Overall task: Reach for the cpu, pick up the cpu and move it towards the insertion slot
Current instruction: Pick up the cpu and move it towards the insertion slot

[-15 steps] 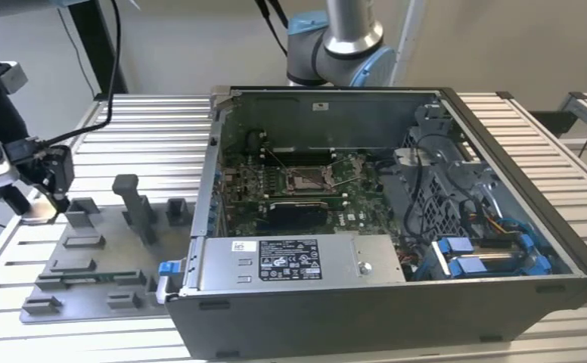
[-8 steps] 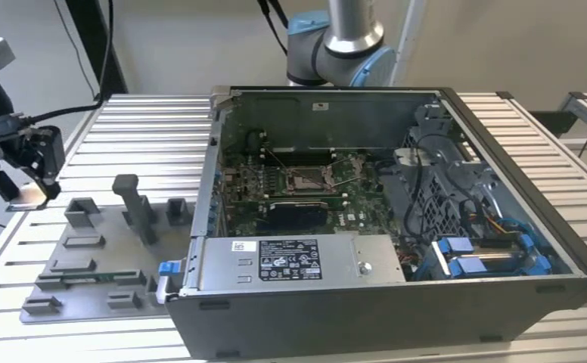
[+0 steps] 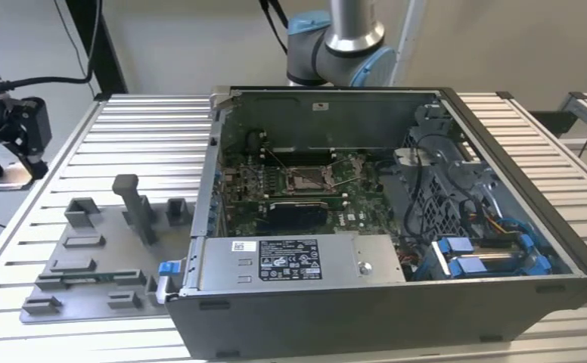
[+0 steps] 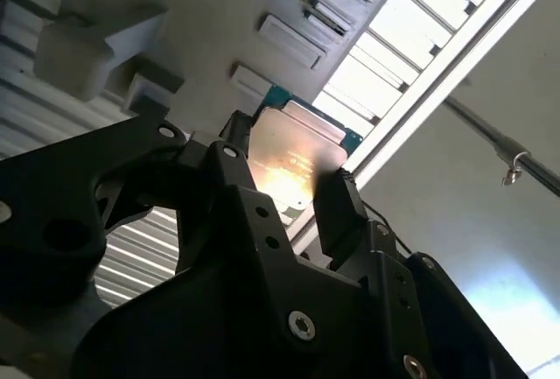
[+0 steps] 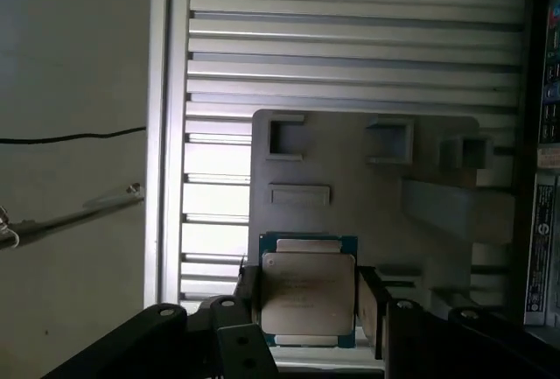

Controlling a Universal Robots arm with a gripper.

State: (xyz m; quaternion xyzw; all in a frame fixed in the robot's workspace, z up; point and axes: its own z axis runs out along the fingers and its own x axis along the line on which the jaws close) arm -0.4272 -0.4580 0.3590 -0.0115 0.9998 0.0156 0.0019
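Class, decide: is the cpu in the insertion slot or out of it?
Out: the gripper holds the cpu between its fingers, apart from the insertion slot inside the computer case.

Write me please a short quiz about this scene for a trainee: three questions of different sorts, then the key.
1. True or false: the gripper is shut on the cpu and holds it by two opposite edges.
2. Fill in: in the exterior view, the grey fixture tray lies to the ___ of the open computer case.
3. Where is the insertion slot?
A. on the grey fixture tray
B. inside the computer case, on the board
C. between the gripper's fingers

Key: 1 true; 2 left; 3 B.
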